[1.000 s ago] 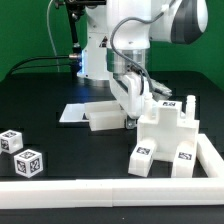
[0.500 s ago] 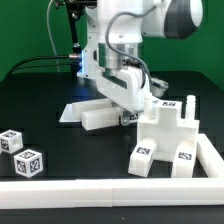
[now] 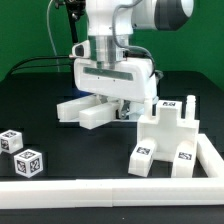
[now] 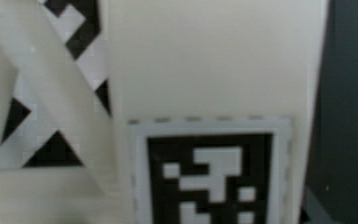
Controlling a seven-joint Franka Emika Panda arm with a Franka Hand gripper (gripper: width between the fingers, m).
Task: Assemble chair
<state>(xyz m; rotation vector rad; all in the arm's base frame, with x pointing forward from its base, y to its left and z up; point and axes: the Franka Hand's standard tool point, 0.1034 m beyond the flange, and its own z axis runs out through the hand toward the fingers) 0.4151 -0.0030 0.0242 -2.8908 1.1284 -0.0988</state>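
My gripper is low over the table, its wide white hand turned broadside to the exterior view. It is shut on a white chair block that juts toward the exterior view's left, just off the table. In the wrist view this block fills the frame, very close, with a black-and-white tag on it. The part-built chair, pegged blocks with several tags, stands just to the exterior view's right of the gripper. Two small tagged cube legs sit at the front left. My fingertips are hidden.
A long white border rail runs along the front and turns up the exterior view's right side. The arm's base and cables stand at the back. The table top is black.
The hand has turned about its vertical axis and shifted to the exterior view's left. The white block has moved left and slightly up with it, away from the part-built chair.
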